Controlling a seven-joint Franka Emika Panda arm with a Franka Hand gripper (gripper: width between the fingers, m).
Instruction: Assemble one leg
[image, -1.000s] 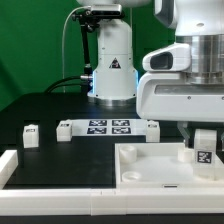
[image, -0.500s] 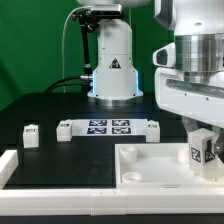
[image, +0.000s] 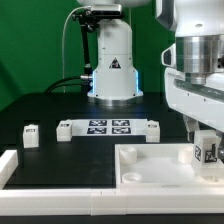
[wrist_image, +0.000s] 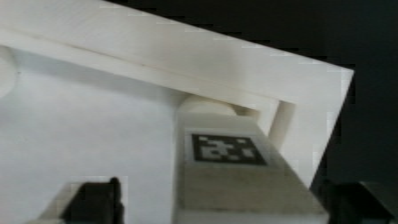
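I'm seeing the gripper (image: 207, 138) hanging over the tabletop's (image: 150, 168) corner, its fingers (wrist_image: 100, 201) standing wide apart, straddling the upright leg (wrist_image: 228, 150) with gaps showing either side.

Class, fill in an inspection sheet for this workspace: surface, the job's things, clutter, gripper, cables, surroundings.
Surface: dark table, with the marker board lying flat on it.
Job's things: the leg is upright at a corner of the white tabletop, under the gripper. A second leg stands apart, toward the exterior view's left.
Clutter: a white raised border runs along the near edge.
Gripper: the gripper has a finger on each side of the leg. The leg is not clamped.
Cables: a cable runs beside the arm's base.
Surroundings: green backdrop.
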